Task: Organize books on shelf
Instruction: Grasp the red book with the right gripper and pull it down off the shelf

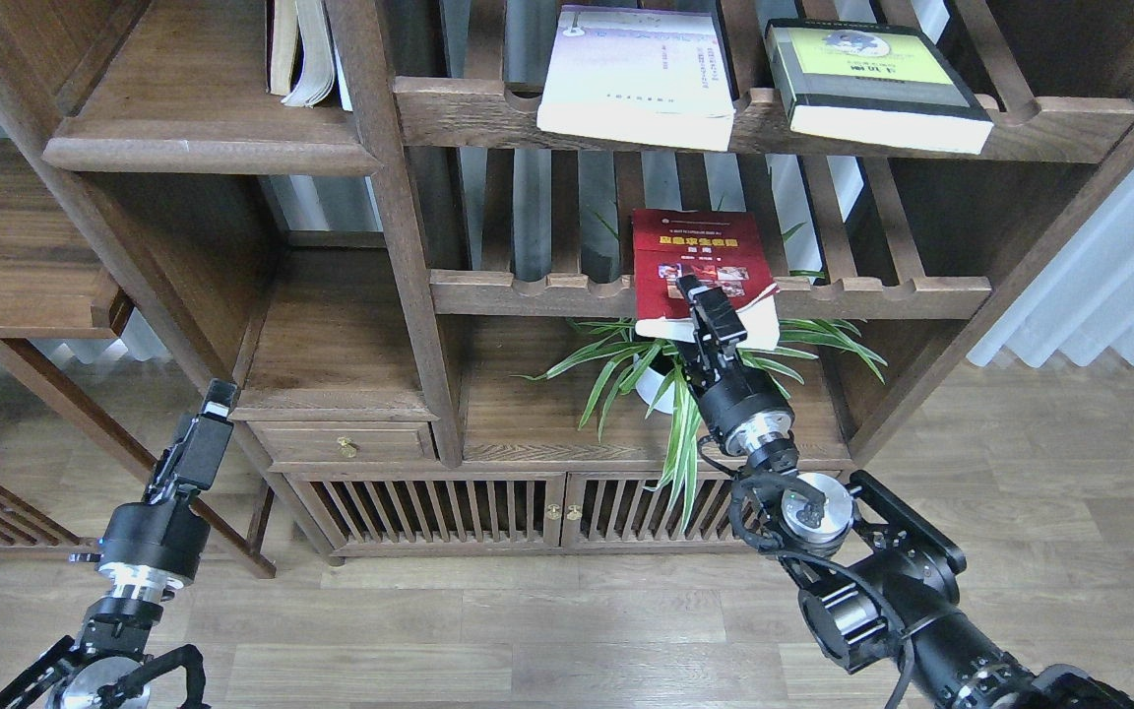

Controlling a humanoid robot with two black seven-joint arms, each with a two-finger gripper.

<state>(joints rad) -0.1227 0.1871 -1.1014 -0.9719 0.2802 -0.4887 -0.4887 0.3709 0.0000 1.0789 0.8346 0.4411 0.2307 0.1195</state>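
1. Right pincer [703,300]: clamped on the front edge of the red book [693,258], which lies on the middle slatted rack [872,293].
2. Left pincer [216,396]: low left, holding nothing; finger state cannot be told.
3. Lavender-white book [638,74] and yellow-green book [872,84]: on the upper rack [1059,123].

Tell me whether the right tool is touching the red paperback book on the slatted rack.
Touching. In the head view, the right tool overlaps the front edge of the red paperback book, its fingers closed over the cover with no gap visible.
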